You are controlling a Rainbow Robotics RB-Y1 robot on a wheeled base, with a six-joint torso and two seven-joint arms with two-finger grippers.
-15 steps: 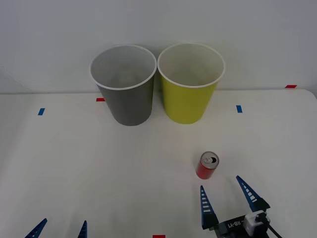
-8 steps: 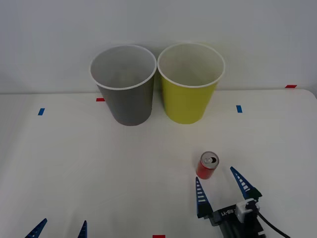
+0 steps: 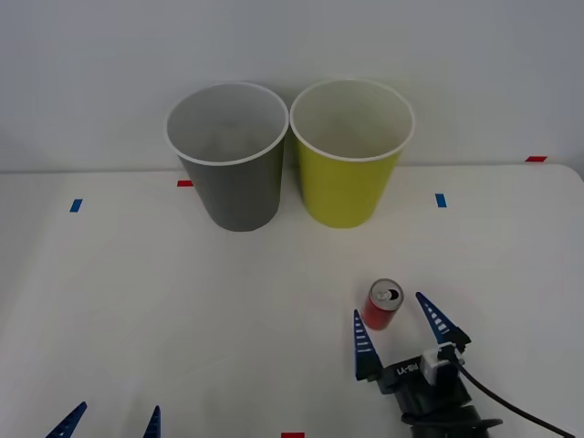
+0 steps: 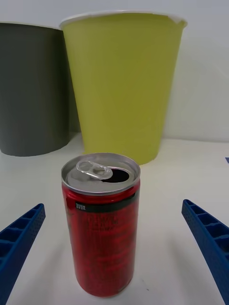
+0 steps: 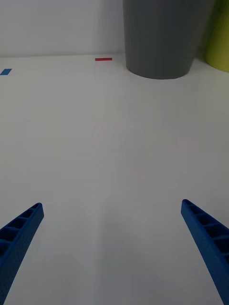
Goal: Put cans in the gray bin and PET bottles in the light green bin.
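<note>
A small red can [image 3: 382, 306] [image 4: 101, 228] with a silver top stands upright on the white table, right of centre. My right gripper [image 3: 401, 330] [image 4: 114, 257] is open just behind the can on the near side, one blue finger tip on either side of it, not touching. At the table's far edge the gray bin [image 3: 228, 155] [image 4: 33, 88] [image 5: 164, 35] and the light green bin [image 3: 350, 151] [image 4: 124, 83] stand side by side, both upright. My left gripper [image 3: 109, 422] [image 5: 114, 252] is open at the near left edge, over bare table. No PET bottle is in view.
Small blue tape marks [image 3: 76, 205] [image 3: 441, 200] and red tape marks [image 3: 185, 183] [image 3: 536, 159] [image 3: 292, 435] lie flat on the white table [image 3: 137, 292]. A white wall [image 3: 292, 55] rises right behind the bins.
My right gripper has moved forward and slightly left toward the can; its open fingers now flank the can's near side. The can, the bins and the left gripper have stayed put.
</note>
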